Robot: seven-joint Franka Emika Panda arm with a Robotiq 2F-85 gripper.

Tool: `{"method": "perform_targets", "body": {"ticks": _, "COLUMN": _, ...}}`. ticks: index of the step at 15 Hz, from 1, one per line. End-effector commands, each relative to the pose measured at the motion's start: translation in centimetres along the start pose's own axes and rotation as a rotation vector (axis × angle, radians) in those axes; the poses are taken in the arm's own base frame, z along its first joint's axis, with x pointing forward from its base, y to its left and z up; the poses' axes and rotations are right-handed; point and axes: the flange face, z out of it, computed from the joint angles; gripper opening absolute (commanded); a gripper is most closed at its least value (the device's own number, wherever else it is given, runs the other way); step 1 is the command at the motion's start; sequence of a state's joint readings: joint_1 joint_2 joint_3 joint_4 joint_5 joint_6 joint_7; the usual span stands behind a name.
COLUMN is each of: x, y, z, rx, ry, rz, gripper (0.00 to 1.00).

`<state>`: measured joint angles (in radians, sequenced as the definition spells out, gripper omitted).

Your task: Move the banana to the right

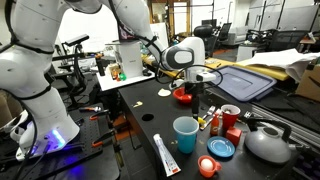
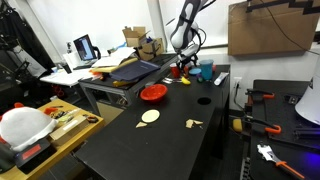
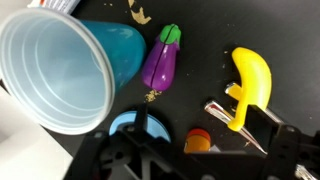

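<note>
In the wrist view the small yellow banana (image 3: 252, 75) lies on the black table at the right. My gripper (image 3: 245, 120) has its two fingers wide apart above the table, not holding the banana. In both exterior views my gripper (image 1: 199, 103) (image 2: 184, 66) points down at the cluster of objects beside the red bowl (image 1: 183, 95). The banana itself is visible there.
A blue cup (image 3: 60, 70) (image 1: 185, 133) and a purple toy eggplant (image 3: 162, 62) lie left of the banana. A blue lid (image 3: 130, 125), a small orange object (image 3: 198, 140), a red cup (image 1: 230, 115), a toothpaste tube (image 1: 166, 155) and a grey kettle (image 1: 268, 143) are nearby.
</note>
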<state>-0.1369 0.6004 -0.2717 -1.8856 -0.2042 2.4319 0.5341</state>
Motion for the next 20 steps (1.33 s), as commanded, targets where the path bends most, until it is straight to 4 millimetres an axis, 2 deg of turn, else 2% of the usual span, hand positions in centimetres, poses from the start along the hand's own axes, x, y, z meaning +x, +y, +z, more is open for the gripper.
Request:
{"method": "perform_targets", "body": {"ticks": 1, "x": -0.6, "y": -0.9, "z": -3.5, "rx": 0.038, "ry": 0.028, "rz": -0.033, "gripper": 1.00}}
{"method": "perform_targets", "body": {"ticks": 3, "x": -1.0, "y": -1.7, "z": -5.0, "rx": 0.065, "ry": 0.042, "rz": -0.047, "gripper": 1.00}}
{"method": "perform_targets", "body": {"ticks": 6, "x": -1.4, "y": -2.2, "z": -5.7, "rx": 0.101, "ry": 0.028, "rz": -0.062, "gripper": 1.00}}
{"method": "perform_targets", "body": {"ticks": 8, "x": -1.8, "y": -2.3, "z": -5.0, "rx": 0.133, "ry": -0.003, "rz": -0.094, "gripper": 1.00}}
{"method": "perform_targets", "body": {"ticks": 16, "x": -3.3, "y": -1.4, "z": -0.4, "rx": 0.149, "ry": -0.103, "rz": -0.196, "gripper": 1.00}}
{"method": "perform_targets", "body": {"ticks": 20, "x": -4.0, "y": -3.0, "z": 0.2, "rx": 0.163, "ry": -0.107, "rz": -0.259, "gripper": 1.00}}
